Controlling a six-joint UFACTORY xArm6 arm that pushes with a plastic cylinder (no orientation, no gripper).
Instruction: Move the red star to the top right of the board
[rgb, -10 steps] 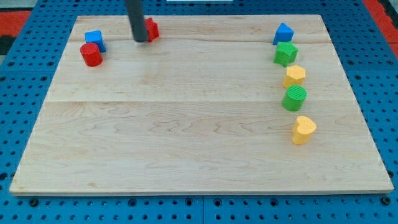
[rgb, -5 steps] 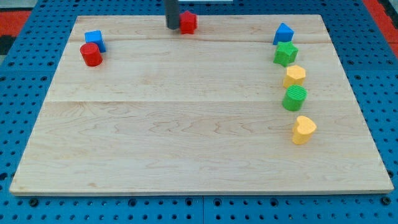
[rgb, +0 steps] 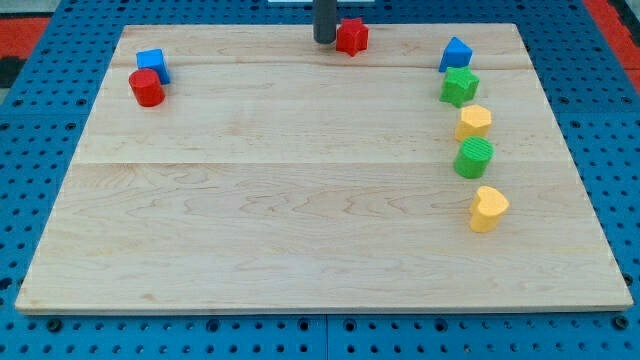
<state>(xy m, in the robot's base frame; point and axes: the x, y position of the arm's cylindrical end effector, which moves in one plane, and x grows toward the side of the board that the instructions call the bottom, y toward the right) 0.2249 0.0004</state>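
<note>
The red star (rgb: 351, 37) lies at the board's top edge, a little right of the middle. My tip (rgb: 325, 40) touches the star's left side; the dark rod rises out of the view's top. The wooden board (rgb: 300, 200) fills most of the view. The top right corner of the board holds a blue triangle-like block (rgb: 455, 53), well right of the star.
A column at the right runs down from the blue block: green star (rgb: 459, 87), yellow block (rgb: 474, 122), green cylinder (rgb: 473, 158), yellow heart (rgb: 488, 209). At the top left sit a blue block (rgb: 152, 65) and a red cylinder (rgb: 146, 88).
My tip has slid rightward along the top edge, pushing the red star with it from the left of centre to right of centre. The other blocks have not moved.
</note>
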